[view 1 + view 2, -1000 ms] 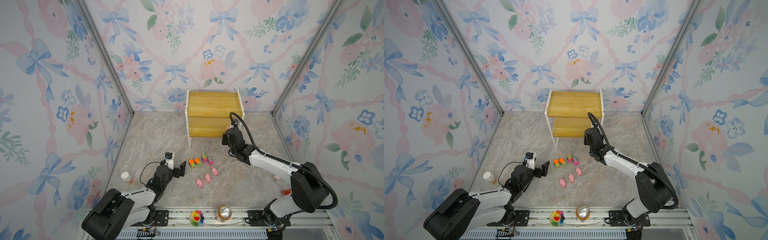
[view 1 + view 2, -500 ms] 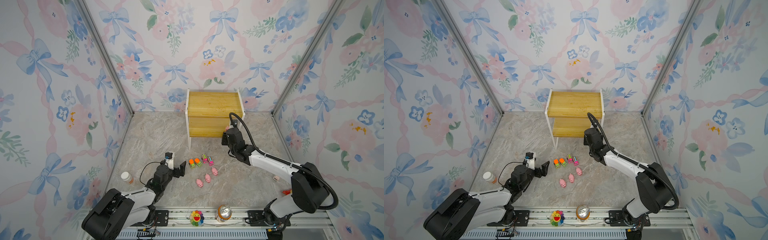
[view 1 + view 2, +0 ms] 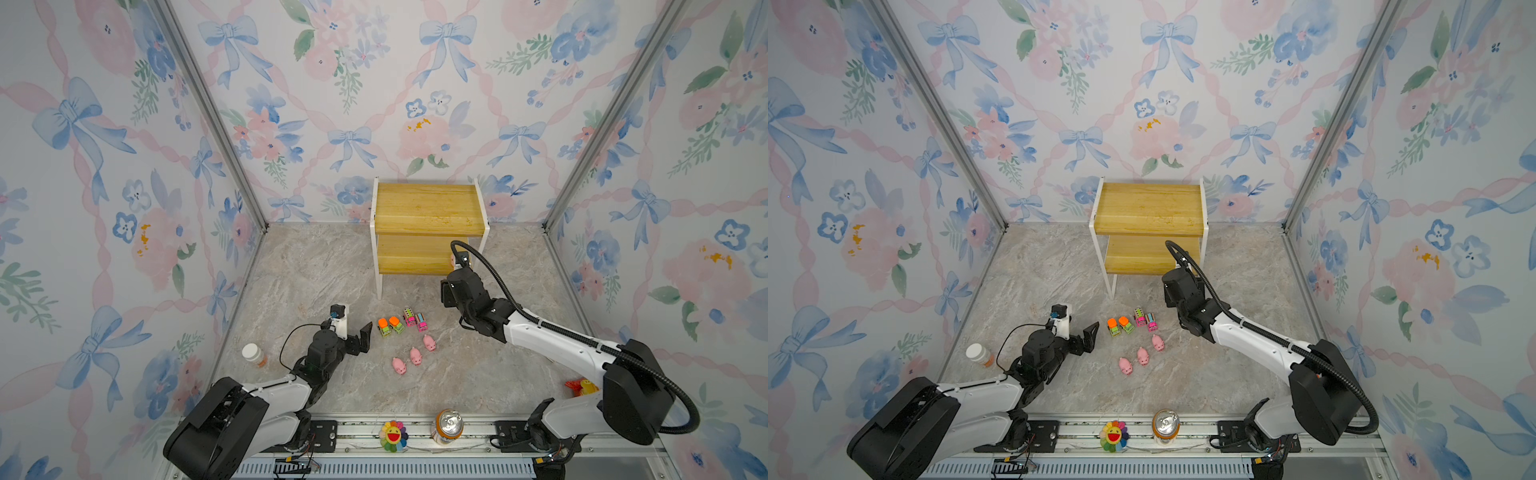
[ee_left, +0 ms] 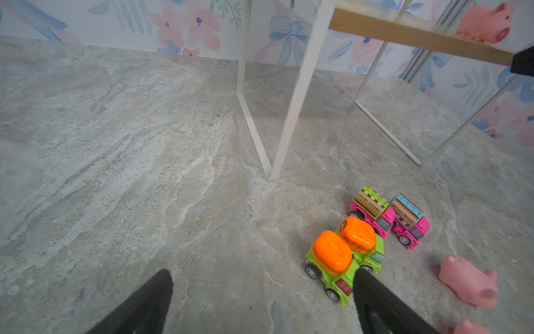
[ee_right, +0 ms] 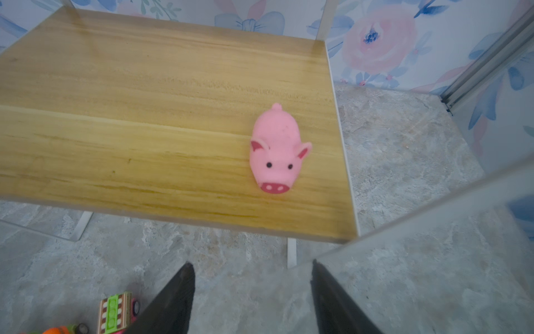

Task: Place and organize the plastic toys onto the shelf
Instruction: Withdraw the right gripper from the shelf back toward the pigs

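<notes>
The shelf (image 3: 430,205) stands at the back. One pink pig (image 5: 276,150) lies on the right end of its lower board (image 3: 411,259), free of any grip. My right gripper (image 5: 251,266) is open and empty just in front of that board's edge. On the floor, two green trucks (image 3: 390,325) and two pink trucks (image 3: 414,319) stand in a row, with three pigs (image 3: 415,356) in a diagonal line nearer the front. My left gripper (image 4: 263,273) is wide open low over the floor, one fingertip (image 4: 364,277) beside the nearest green truck (image 4: 332,260).
A white-capped pill bottle (image 3: 253,354) stands at the left wall. A drink can (image 3: 449,426) and a rainbow flower (image 3: 392,434) sit on the front rail. A red snack packet (image 3: 579,386) lies behind the right arm's base.
My right gripper has opened, let the pig go on the lower board and drawn back a little toward the front. The left arm has not moved.
</notes>
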